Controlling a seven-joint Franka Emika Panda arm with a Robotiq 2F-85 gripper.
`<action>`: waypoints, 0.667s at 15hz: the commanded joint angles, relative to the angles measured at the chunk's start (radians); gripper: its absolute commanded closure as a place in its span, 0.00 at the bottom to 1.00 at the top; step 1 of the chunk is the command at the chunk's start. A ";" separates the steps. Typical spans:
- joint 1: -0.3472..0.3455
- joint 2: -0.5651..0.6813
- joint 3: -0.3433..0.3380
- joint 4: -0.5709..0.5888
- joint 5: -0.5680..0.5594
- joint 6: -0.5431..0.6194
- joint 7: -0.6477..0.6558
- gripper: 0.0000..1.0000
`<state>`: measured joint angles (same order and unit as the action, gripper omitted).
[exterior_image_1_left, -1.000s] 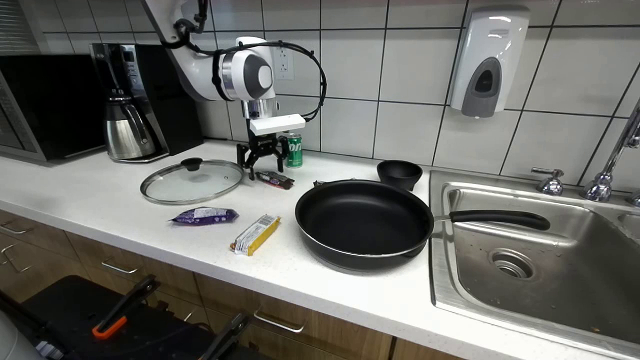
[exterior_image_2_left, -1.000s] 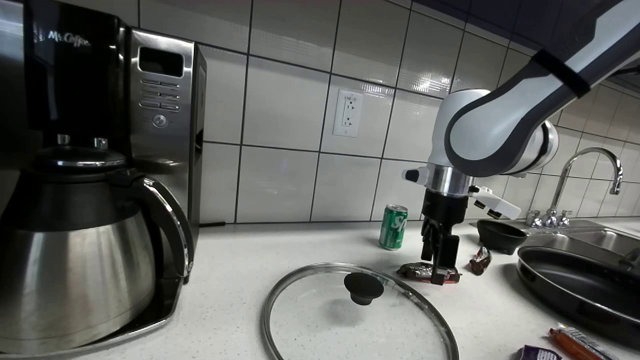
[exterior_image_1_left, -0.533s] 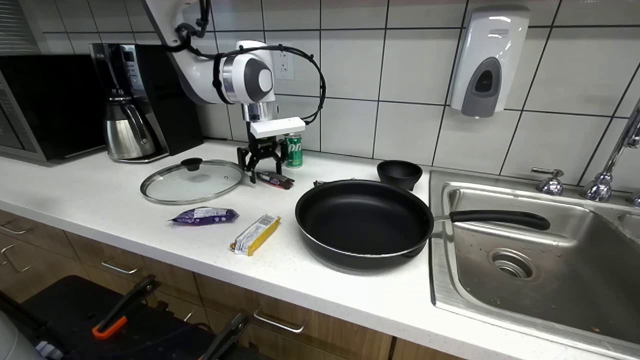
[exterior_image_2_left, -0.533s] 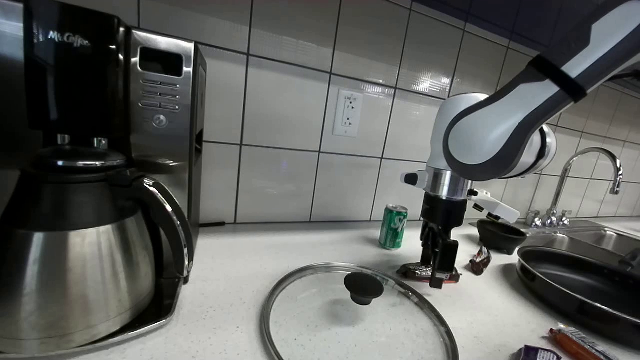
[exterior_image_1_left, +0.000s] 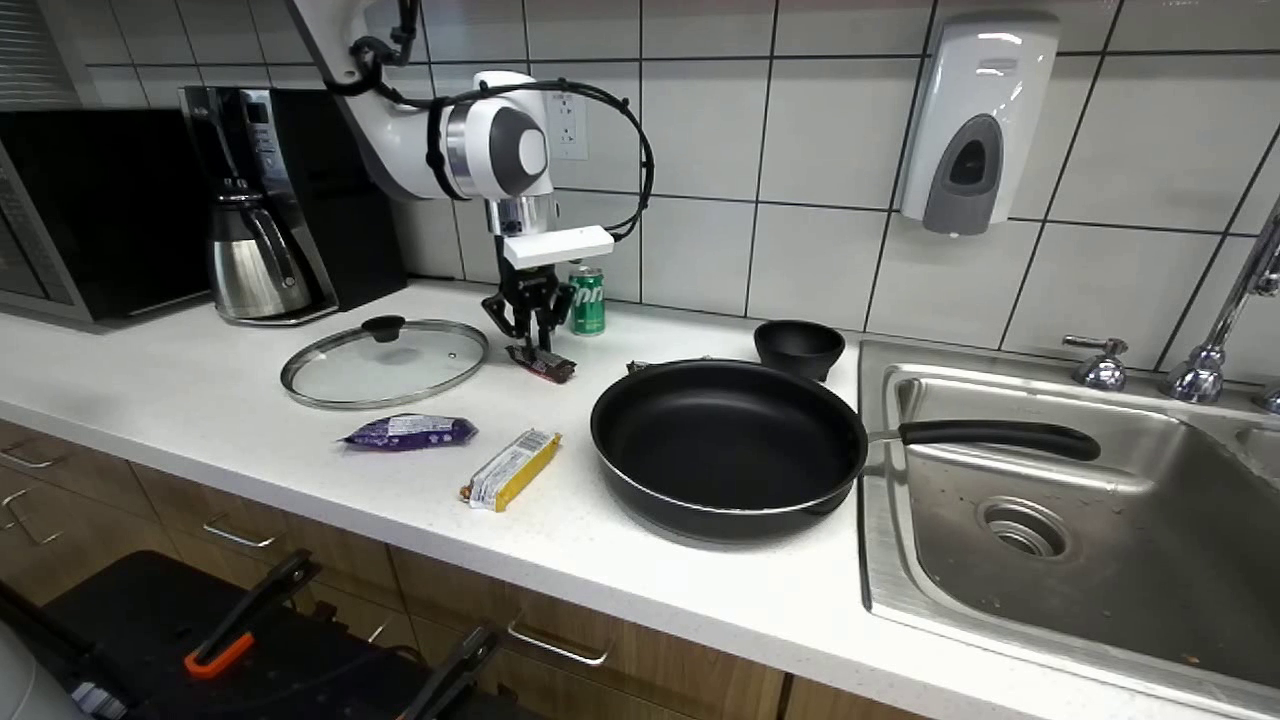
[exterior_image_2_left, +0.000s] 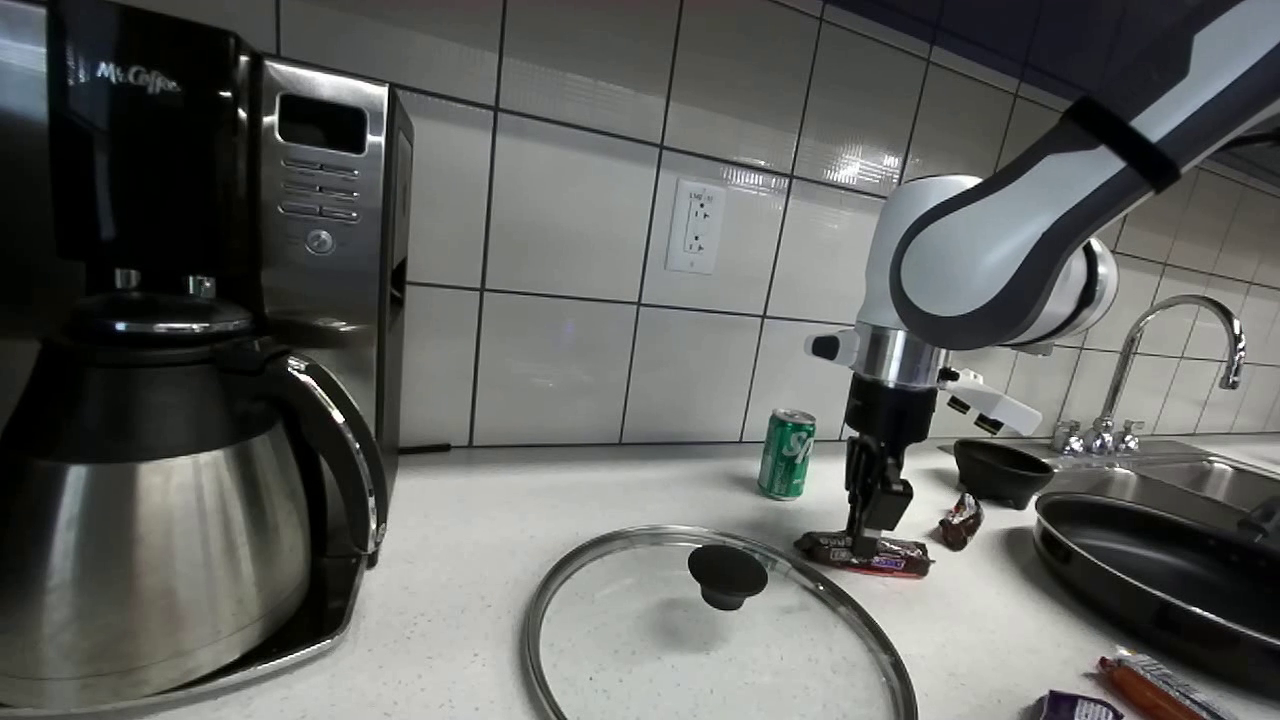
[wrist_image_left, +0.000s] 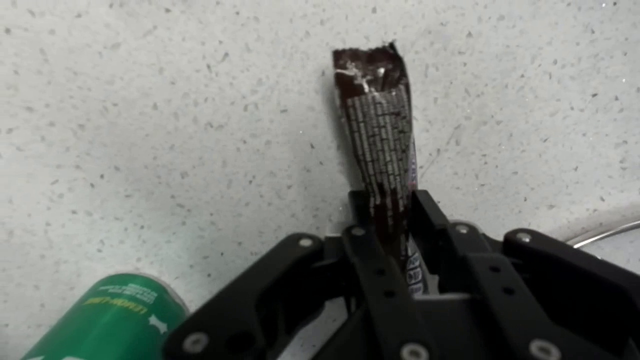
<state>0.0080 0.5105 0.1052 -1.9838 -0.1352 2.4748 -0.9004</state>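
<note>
I have the tool (wrist_image_left: 390, 197) closing on a brown candy bar (wrist_image_left: 381, 130), its fingers (wrist_image_left: 429, 211) almost that width apart; from here I see the bar lying on the table (exterior_image_2_left: 550, 490), near the glass lid (exterior_image_1_left: 400, 375).

I had my white-and-grey arm (exterior_image_2_left: 985, 268) slanting down; silver cylindrical wrist (exterior_image_2_left: 898, 357) vertical; black two-fingered gripper (wrist_image_left: 390, 207) pointed downward, jaws nearly closed.

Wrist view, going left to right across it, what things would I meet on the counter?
Green soda can → brown-wrapped bar → glass lid, with only part of it showing at the right edge.
</note>
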 joint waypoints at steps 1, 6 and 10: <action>-0.030 -0.017 0.018 -0.002 -0.005 -0.016 -0.032 1.00; -0.021 -0.052 0.008 -0.016 -0.031 -0.046 -0.032 0.97; -0.015 -0.113 0.007 -0.026 -0.071 -0.120 -0.076 0.98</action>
<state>-0.0010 0.4765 0.1053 -1.9843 -0.1732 2.4319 -0.9329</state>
